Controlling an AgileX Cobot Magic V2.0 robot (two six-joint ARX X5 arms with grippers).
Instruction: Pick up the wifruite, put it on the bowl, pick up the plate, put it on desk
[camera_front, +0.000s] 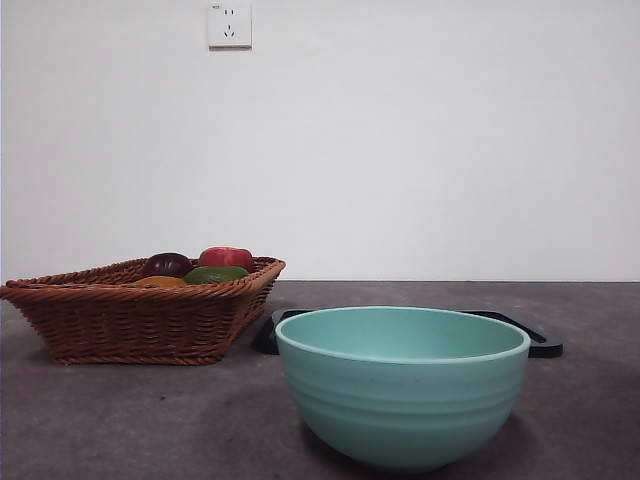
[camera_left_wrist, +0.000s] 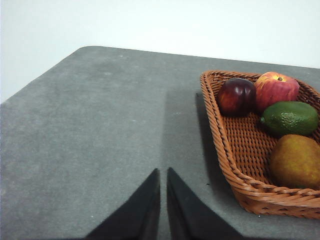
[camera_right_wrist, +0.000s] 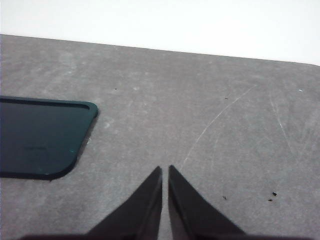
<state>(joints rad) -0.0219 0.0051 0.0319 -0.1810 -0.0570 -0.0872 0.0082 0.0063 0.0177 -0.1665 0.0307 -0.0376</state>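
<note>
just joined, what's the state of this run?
Nothing is being handled yet. The left gripper hangs shut over bare desk beside the wicker basket, where the wifruite lies with three other fruits. The right gripper is shut above the desk near the black tray. The bowl stands in front of the tray; no fruit shows above its rim.

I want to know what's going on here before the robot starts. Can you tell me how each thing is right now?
wifruite: lying in the basket, untouched.
bowl: upright on the desk, looks empty from here.
basket: on the desk, holding four fruits.
black tray: flat on the desk behind the bowl.
left gripper: fingers shut, holding nothing, near the basket.
right gripper: fingers shut, holding nothing, near the tray.
</note>
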